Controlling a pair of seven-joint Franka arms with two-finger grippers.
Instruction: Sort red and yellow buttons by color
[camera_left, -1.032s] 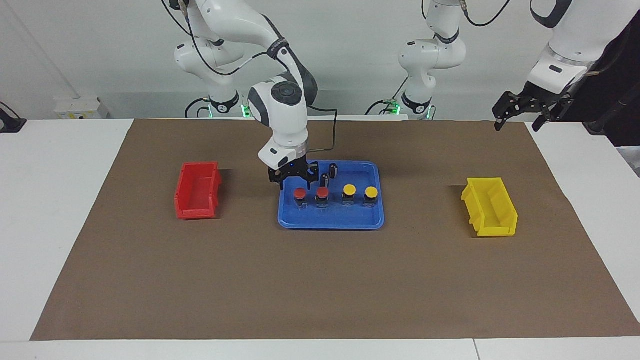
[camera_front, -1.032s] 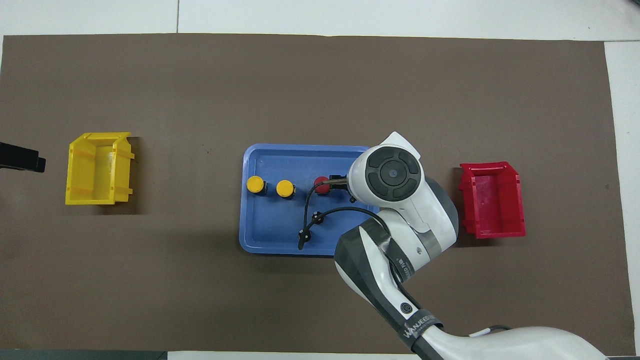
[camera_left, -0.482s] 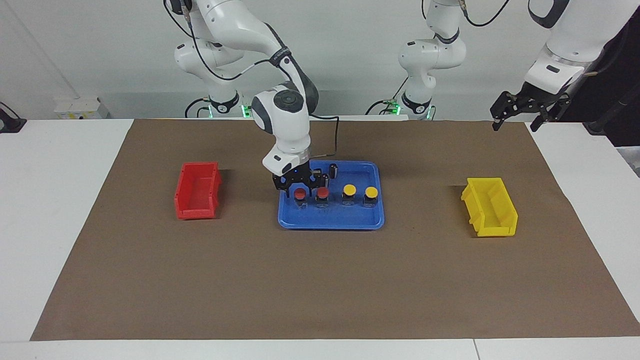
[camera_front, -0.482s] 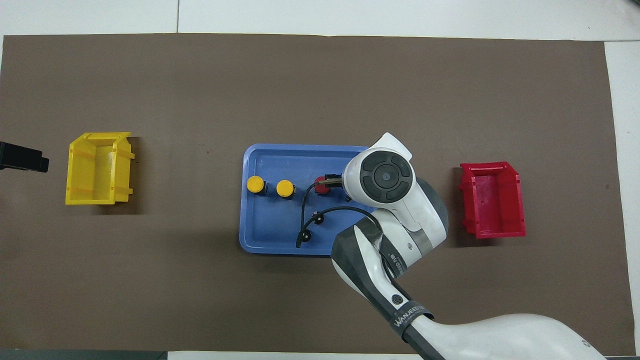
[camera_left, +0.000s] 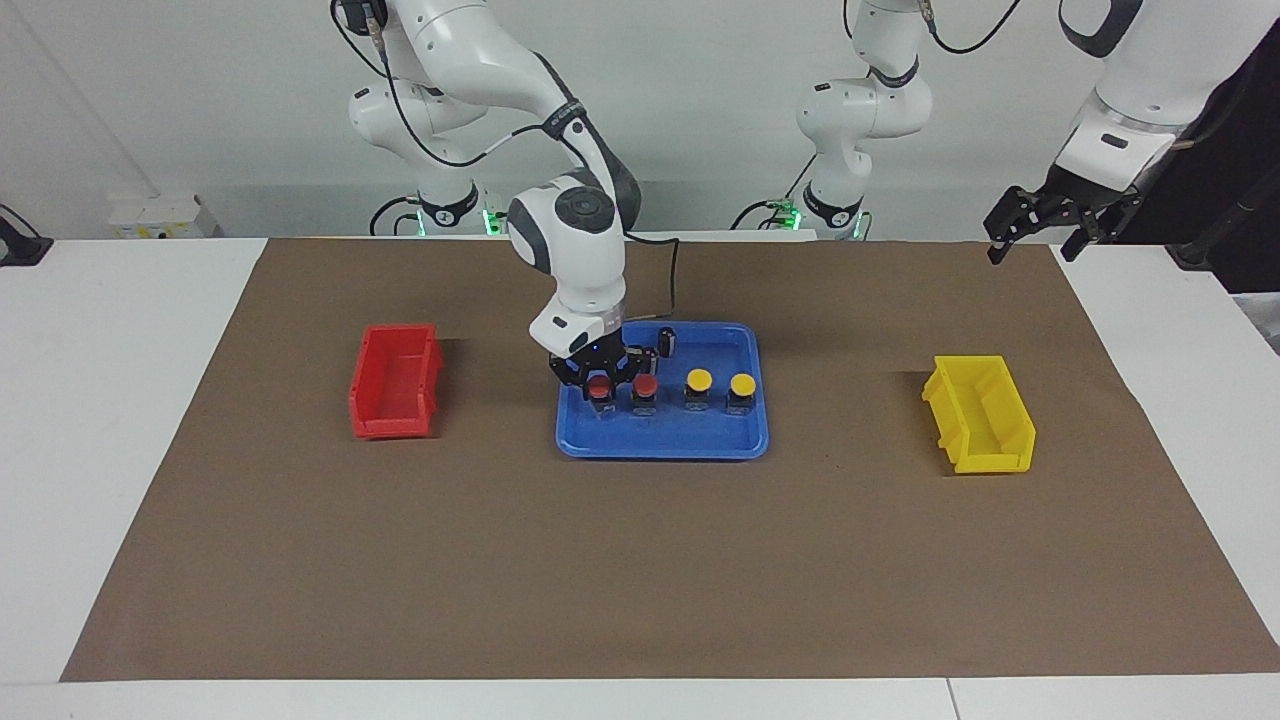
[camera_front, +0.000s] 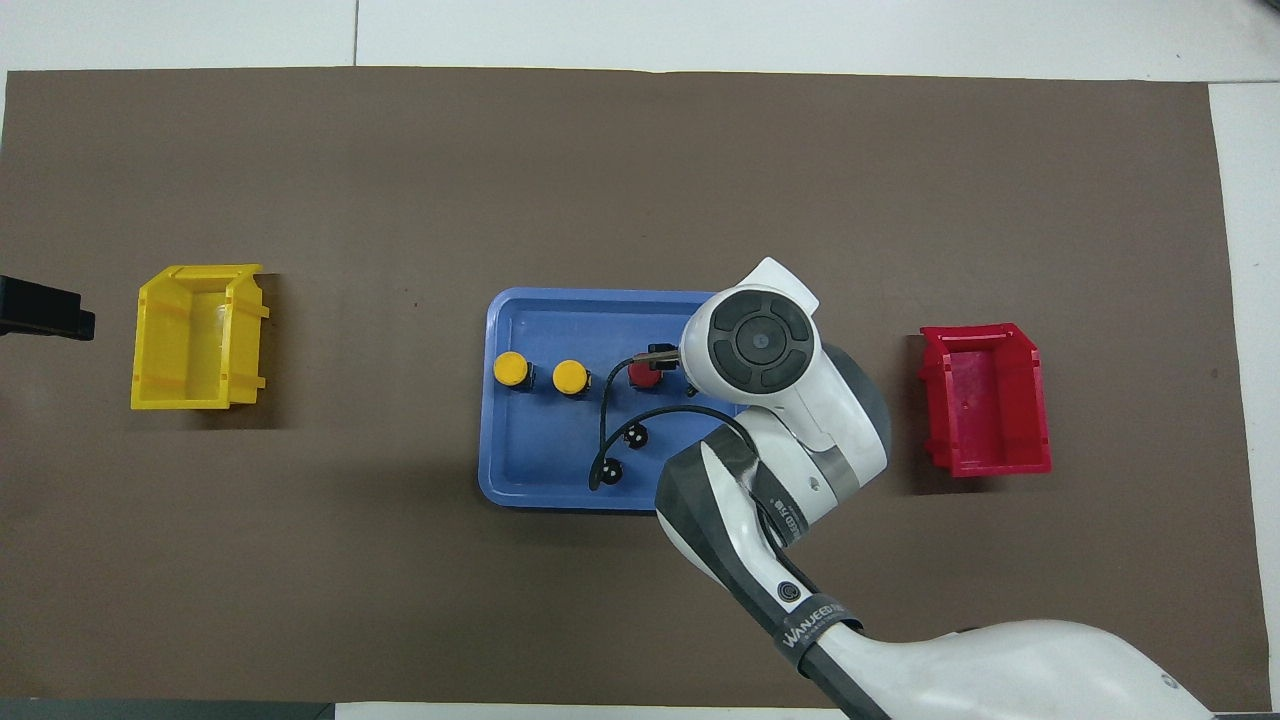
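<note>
In the facing view you see that the right gripper (camera_left: 598, 382) has come down into the blue tray (camera_left: 662, 445) and has closed; a second ago it hung open above the row. Its fingers now clamp the end red button (camera_left: 598, 388), the one at the right arm's end of the row. I judge the grasp is made, so the lift to the red bin (camera_left: 394, 381) should come next; nothing is sorted yet. The second red button (camera_left: 646, 387) stands just beside the gripper, so watch that it is not knocked. The two yellow buttons (camera_left: 699, 380) stay in the row, and two black cylinders stand nearer to the robots. The right arm bends steeply down, with the wrist almost vertical. The left gripper (camera_left: 1040, 224) waits up in the air at its own end, with fingers spread, holding nothing; the yellow bin (camera_left: 980, 413) is empty.

In the overhead view the right arm's wrist (camera_front: 760, 345) covers the held button. You see only the other red button (camera_front: 645, 373) at its edge, the yellow buttons (camera_front: 511, 369), and both bins (camera_front: 985, 398) well apart from the tray (camera_front: 540, 480)
</note>
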